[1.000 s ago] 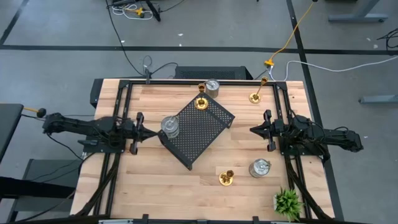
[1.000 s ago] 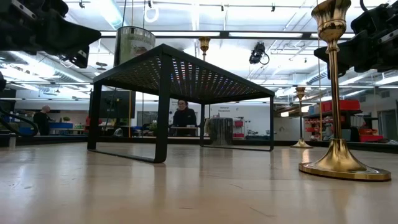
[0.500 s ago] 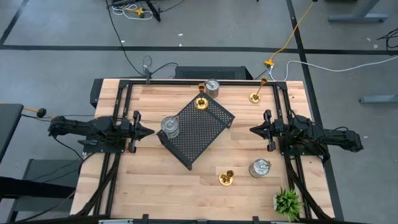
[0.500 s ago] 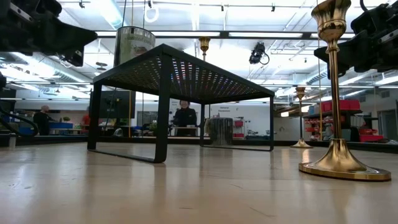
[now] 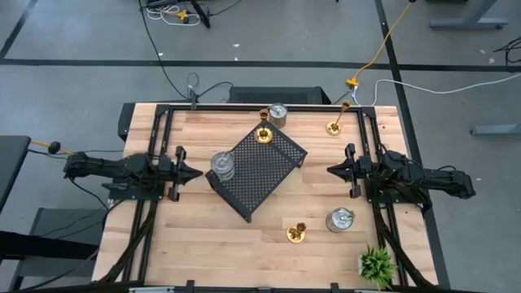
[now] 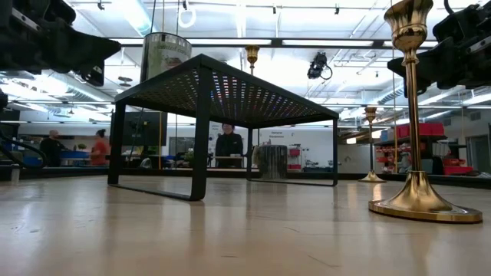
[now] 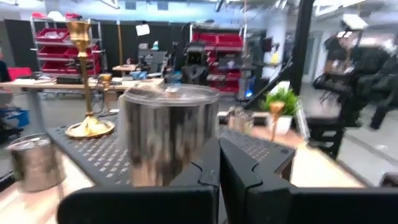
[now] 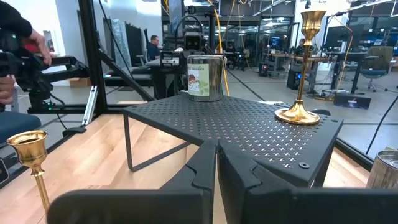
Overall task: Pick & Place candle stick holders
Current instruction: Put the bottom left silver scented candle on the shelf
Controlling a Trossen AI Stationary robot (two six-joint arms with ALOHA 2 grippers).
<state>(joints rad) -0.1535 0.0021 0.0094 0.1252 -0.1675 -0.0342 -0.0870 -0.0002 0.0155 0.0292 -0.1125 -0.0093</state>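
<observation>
A black perforated tray (image 5: 259,172) stands mid-table on its legs. On it stand a silver tin near its left corner and a gold candle stick holder at its far corner. On the wood stand another silver tin (image 5: 278,114) and a gold holder (image 5: 334,127) at the far edge, and a gold holder (image 5: 296,233) and a silver tin (image 5: 339,220) on the near right. My left gripper (image 5: 199,172) is shut, level, just left of the tray. My right gripper (image 5: 329,170) is shut, level, right of the tray. Neither touches anything.
A small green plant (image 5: 376,264) sits at the near right corner. Black frame rails (image 5: 163,122) run along the table's left, right and far edges. Bare wood lies on the near left (image 5: 203,244). People show in the room beyond the table.
</observation>
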